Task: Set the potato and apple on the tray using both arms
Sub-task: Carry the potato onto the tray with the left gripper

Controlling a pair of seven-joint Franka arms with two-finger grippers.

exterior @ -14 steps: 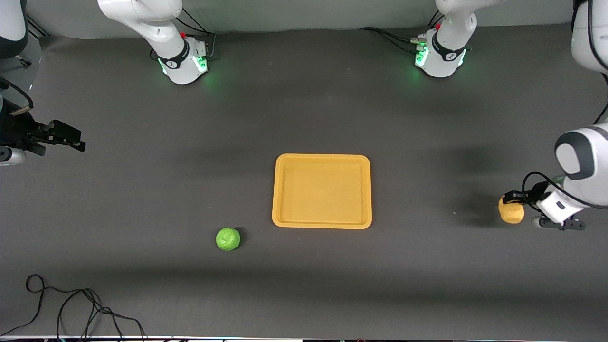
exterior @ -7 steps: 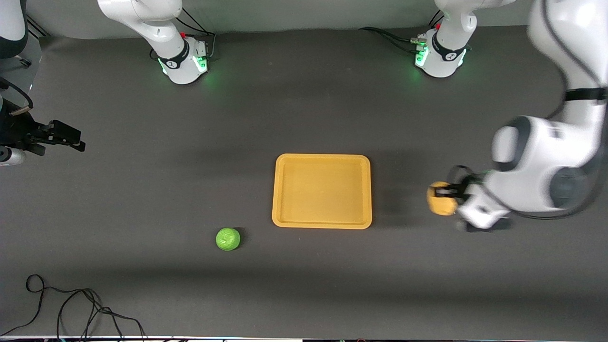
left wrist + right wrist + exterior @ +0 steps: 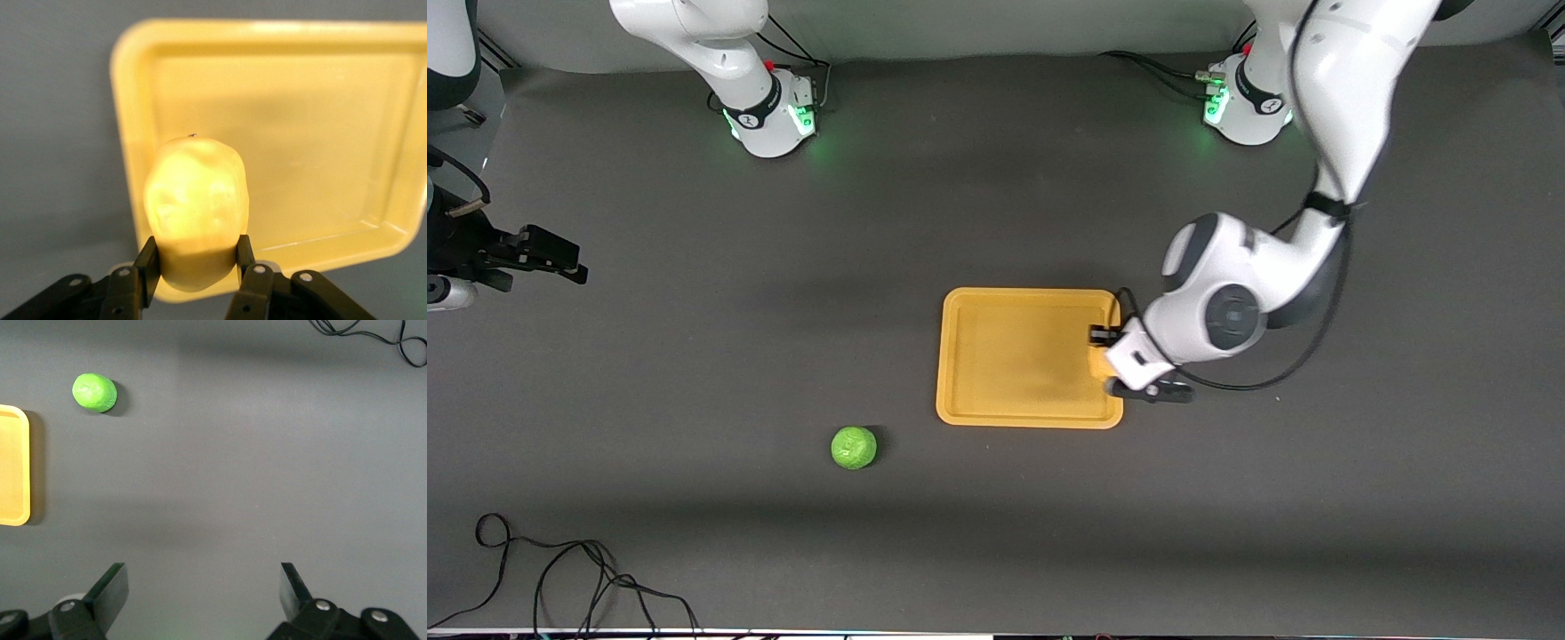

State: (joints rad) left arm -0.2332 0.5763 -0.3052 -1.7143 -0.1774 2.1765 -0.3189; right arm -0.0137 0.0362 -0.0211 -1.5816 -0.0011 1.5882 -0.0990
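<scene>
My left gripper (image 3: 1100,348) is shut on the yellow-orange potato (image 3: 196,203) and holds it over the edge of the orange-yellow tray (image 3: 1032,294) toward the left arm's end. In the left wrist view the potato sits between both fingers, with the tray (image 3: 127,100) below it. The green apple (image 3: 854,447) lies on the table nearer the front camera than the tray, toward the right arm's end. My right gripper (image 3: 569,264) is open and empty, waiting at the right arm's end of the table. Its wrist view shows the gripper (image 3: 203,590), the apple (image 3: 94,392) and the tray's edge (image 3: 13,467).
A black cable (image 3: 560,569) lies looped on the dark mat near the front edge at the right arm's end; it also shows in the right wrist view (image 3: 373,337). The arms' green-lit bases (image 3: 774,120) stand along the back.
My left arm has swung the potato from the left arm's end of the table to over the tray's edge. The right arm and the apple have not moved.
</scene>
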